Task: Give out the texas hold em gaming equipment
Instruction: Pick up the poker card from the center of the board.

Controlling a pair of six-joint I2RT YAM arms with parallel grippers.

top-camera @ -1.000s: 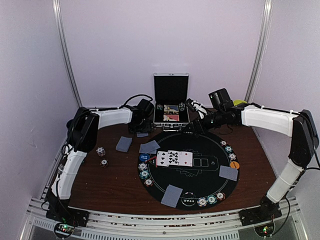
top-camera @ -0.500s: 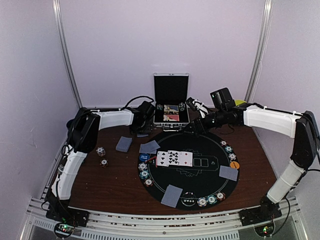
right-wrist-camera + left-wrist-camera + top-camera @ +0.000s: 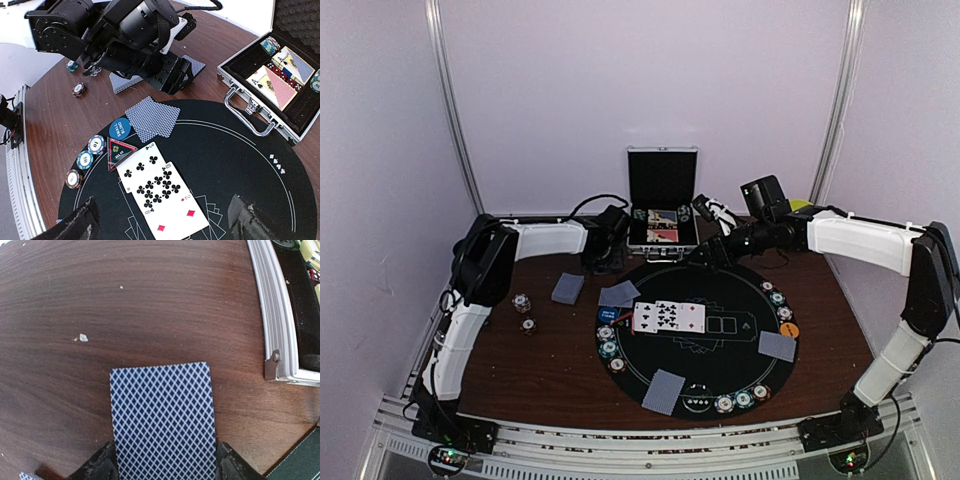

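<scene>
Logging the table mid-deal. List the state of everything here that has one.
silver case: open, lid upright.
board cards: face up on the mat.
card by the case: face down, flat on the table.
left gripper: straddles that card; grip unclear.
right gripper: open, holding nothing.

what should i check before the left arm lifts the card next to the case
1. Card centred in left gripper: ok, the face-down card lies flat between both fingers.
2. Firm hold on the card: cannot tell, the fingers sit at its long edges but contact is unclear.
3. One card only, not a stack: cannot tell from above.
4. Case out of the way: ok, the case rim is apart from the card, off to one side.
5. Right gripper clear: ok, open and empty above the mat, away from the card.
</scene>
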